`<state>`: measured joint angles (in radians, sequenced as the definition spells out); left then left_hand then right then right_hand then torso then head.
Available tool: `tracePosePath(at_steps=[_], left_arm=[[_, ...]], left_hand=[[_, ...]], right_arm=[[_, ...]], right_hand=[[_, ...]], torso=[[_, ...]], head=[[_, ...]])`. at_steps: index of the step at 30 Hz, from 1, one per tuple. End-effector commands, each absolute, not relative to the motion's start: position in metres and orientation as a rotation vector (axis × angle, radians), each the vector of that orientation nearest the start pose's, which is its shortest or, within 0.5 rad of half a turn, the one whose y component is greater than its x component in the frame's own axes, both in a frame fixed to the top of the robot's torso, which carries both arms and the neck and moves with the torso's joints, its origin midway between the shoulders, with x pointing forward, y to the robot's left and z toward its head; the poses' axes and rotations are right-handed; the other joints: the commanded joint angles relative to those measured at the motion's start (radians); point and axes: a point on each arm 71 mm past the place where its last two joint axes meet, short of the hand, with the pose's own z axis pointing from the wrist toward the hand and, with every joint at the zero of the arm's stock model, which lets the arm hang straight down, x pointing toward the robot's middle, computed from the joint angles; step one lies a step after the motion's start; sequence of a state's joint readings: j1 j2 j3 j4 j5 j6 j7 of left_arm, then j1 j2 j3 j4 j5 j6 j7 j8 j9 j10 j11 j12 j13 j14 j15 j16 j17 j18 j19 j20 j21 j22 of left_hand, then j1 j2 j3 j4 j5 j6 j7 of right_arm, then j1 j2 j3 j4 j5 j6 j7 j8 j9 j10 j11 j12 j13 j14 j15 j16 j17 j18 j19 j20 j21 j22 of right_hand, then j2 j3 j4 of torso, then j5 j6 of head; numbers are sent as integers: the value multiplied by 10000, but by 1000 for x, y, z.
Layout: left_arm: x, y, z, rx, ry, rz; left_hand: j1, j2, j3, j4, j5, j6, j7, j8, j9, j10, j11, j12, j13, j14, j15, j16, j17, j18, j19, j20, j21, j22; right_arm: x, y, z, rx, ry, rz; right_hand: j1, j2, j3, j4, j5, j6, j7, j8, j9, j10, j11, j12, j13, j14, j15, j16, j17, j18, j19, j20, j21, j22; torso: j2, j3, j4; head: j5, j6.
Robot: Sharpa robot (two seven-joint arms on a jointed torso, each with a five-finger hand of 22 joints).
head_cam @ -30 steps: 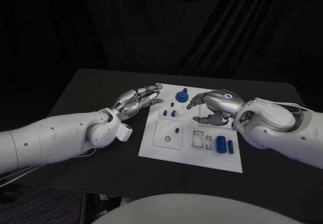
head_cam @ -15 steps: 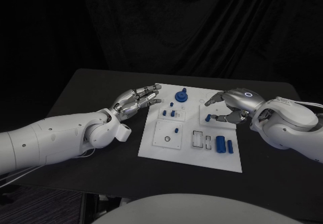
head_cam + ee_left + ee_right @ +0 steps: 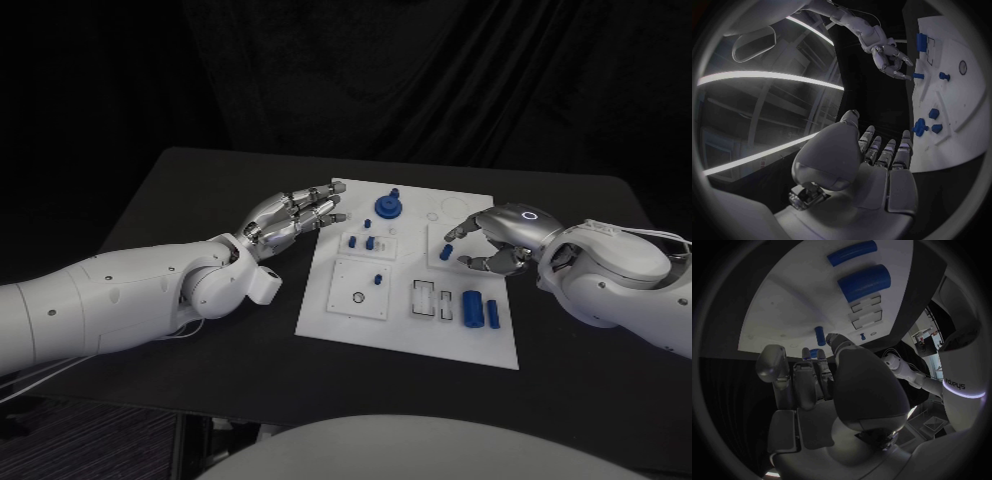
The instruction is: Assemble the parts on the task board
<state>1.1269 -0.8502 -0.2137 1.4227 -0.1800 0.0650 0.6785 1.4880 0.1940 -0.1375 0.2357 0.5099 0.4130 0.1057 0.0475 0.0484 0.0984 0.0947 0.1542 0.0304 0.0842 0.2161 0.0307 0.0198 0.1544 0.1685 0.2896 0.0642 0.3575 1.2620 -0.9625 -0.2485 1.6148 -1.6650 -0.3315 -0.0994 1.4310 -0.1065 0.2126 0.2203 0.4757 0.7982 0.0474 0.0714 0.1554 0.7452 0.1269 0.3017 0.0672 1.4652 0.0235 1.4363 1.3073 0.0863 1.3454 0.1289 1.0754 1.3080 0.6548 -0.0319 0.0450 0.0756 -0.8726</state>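
On the black tabletop (image 3: 188, 190), our right hand (image 3: 490, 238) reaches for a small blue peg (image 3: 446, 253); misaligned, it could slip. Our left hand (image 3: 296, 215) waits, fingers spread.

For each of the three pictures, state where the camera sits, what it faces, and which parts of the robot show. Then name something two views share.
Head view: on the robot's head, facing down at the task board; left hand and right hand show.
Left wrist view: behind the left hand, facing the task board.
Right wrist view: behind the right hand, facing the task board.
Shared: head and left wrist views both show the right hand.
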Motion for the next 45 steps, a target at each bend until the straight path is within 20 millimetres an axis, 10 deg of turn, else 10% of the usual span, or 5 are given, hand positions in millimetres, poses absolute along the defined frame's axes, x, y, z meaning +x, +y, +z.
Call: tracePosePath(at_steps=[1,18,45], left_arm=[[449,222,-256,-8323,15582,-18615],[448,222,-258,-8374,15658,-18618],[447,220,-260,-8431,15797,-18667]], left_hand=[[80,66,14,-55,72,55,36,43,15,-47,-19,15,6,-17,36,27,-1,-118,-38,8,-67,-13],[86,80,23,-60,70,61,43,45,15,-51,-16,11,5,-16,38,29,-1,-120,-42,8,-69,-29],[124,132,68,-102,76,248,119,80,39,10,47,98,22,-20,56,34,-1,-139,-52,11,-77,-74]], right_arm=[[445,-231,-226,-4280,17236,4957],[450,-224,-231,-4358,16702,5351],[459,-217,-240,-4551,17035,5181]], right_hand=[[137,9,44,-117,12,-6,-24,-43,-30,135,2,-37,-10,143,-26,37,498,108,59,-21,-17,1347],[86,9,219,-279,5,-506,-291,-67,-257,811,-76,-69,-3,179,-78,56,533,79,158,-68,126,1390],[269,-109,1238,-498,-2,1660,260,815,351,2266,-240,-535,-1,275,-136,117,645,28,315,-140,408,1459]], torso=[[-4,-4,12],[9,-5,15],[-2,-10,10]], head=[[10,0],[60,0],[70,0]])
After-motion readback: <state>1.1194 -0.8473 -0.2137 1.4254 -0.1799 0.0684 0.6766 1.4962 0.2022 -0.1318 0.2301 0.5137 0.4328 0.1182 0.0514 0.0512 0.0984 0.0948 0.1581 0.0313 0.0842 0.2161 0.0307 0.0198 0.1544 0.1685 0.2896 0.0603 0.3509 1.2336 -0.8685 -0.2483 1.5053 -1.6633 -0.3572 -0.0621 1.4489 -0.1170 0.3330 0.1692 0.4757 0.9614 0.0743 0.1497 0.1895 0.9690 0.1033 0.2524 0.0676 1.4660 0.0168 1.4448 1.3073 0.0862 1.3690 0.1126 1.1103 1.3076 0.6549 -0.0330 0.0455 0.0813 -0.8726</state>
